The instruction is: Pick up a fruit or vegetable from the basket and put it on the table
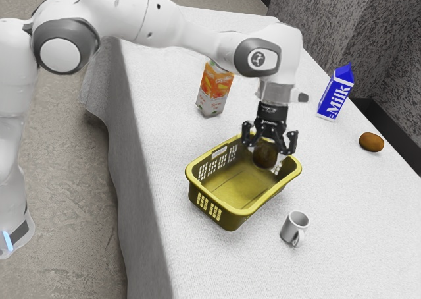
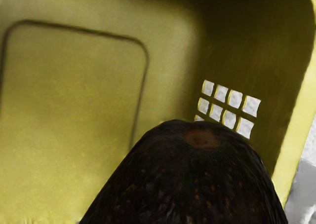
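My gripper (image 1: 270,145) is over the far end of the yellow basket (image 1: 242,215), pointing down, its two fingers standing wide apart. Just below and between them is a dark avocado (image 1: 265,155), inside the basket; the fingers do not appear to press on it from both sides. In the wrist view the avocado (image 2: 187,179) looms large under the hand, with the basket floor (image 2: 74,95) beside it and a slotted wall behind.
An orange juice carton (image 1: 214,91) stands behind the basket. Toward the exterior view's right are a blue-and-white milk carton (image 1: 335,95) and a brown kiwi-like fruit (image 1: 371,142) on the white table (image 1: 348,213). A grey mug (image 1: 294,228) stands near the basket.
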Robot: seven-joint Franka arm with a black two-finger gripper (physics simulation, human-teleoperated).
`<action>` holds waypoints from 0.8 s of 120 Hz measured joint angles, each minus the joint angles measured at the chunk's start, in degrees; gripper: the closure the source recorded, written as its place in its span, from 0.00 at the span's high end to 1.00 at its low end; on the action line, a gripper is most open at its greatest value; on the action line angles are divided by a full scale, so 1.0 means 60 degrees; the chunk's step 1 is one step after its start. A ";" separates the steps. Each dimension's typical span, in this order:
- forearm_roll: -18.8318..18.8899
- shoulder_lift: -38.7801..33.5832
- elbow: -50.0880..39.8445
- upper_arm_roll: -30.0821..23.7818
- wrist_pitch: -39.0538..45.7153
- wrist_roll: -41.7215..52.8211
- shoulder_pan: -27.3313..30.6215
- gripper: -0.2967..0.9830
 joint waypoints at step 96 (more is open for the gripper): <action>-0.0069 0.2675 0.4194 -0.1513 0.2239 -0.1452 -0.2639 0.72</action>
